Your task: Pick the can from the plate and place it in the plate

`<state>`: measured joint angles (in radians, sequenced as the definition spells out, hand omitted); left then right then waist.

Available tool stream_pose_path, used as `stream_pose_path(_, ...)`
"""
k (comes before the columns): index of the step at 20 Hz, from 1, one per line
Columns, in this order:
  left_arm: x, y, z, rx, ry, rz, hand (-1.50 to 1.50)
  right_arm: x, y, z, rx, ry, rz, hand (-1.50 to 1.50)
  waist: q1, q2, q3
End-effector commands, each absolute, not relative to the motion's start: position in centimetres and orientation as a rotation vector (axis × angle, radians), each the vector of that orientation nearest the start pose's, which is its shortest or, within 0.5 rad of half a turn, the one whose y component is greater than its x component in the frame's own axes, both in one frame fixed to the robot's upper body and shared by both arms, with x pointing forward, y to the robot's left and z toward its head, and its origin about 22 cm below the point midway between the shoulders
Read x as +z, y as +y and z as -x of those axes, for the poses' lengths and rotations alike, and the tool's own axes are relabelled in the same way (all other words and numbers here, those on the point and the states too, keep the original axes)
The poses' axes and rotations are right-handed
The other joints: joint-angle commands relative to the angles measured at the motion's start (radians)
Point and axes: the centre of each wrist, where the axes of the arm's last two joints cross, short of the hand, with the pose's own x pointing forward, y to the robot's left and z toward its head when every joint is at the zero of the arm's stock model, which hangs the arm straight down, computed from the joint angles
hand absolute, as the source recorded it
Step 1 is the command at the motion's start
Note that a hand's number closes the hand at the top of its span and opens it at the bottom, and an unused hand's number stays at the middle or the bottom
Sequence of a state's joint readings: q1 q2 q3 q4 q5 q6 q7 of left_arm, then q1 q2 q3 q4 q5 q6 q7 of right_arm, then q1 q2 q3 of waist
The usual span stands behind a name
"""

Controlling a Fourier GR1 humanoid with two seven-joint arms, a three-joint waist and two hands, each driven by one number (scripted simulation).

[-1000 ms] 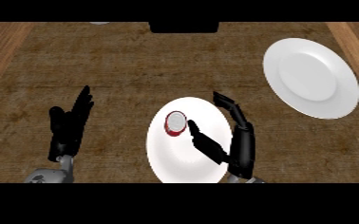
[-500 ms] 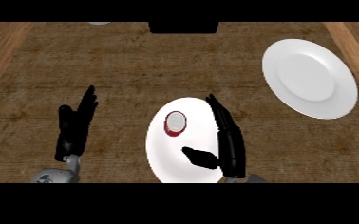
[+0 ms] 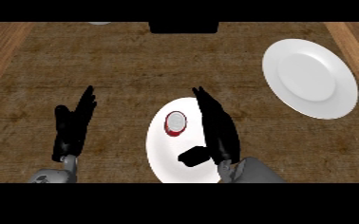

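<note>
My right hand [image 3: 217, 133] over near plate [image 3: 163, 159], fingers straight, thumb out, just right of can [image 3: 175, 123]. Can upright on plate: red wall, pale round top. Left hand [image 3: 72, 126] spread, resting on counter [image 3: 140, 66]. Second plate [image 3: 312, 78] far right.

A plate [image 3: 160, 159] lies on the table [image 3: 140, 66] near the view's lower edge, a little right of the middle. The can [image 3: 176, 122] stands on this plate, in its upper left part. The right robot hand [image 3: 217, 130] lies over the same plate's right side, just beside the can and to its right, fingers pointing toward the far side of the table, thumb reaching left below the can. A second plate [image 3: 312, 78] lies well apart at the far right. The left robot hand [image 3: 72, 126] rests at the lower left, well left of the near plate.
</note>
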<state>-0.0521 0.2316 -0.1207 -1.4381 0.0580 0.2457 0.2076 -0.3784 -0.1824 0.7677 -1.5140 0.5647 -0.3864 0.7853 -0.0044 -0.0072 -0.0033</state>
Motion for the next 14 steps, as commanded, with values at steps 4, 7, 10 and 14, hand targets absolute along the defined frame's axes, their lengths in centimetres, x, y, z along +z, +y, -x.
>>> stream_pose_path(4,-1.4,25.5,-24.8,-0.042,-1.281,-0.245,0.0,8.2,-4.0,-24.9,0.852,-1.157,0.524,-1.5,0.007,0.006,0.003)
stream_pose_path(7,0.1,23.4,-25.2,-0.017,-1.291,-0.245,0.0,6.5,-5.5,-26.1,0.865,-1.126,0.513,-1.5,0.008,0.007,0.003)
stream_pose_path(10,-0.7,23.9,-24.3,-0.04,-1.28,-0.243,0.0,7.3,-5.6,-26.9,0.847,-1.118,0.496,-1.5,0.008,0.007,0.003)
stream_pose_path(14,-0.9,26.0,-23.1,-0.031,-1.283,-0.256,0.0,6.1,-4.6,-26.9,0.878,-1.119,0.49,-1.5,0.01,0.007,0.003)
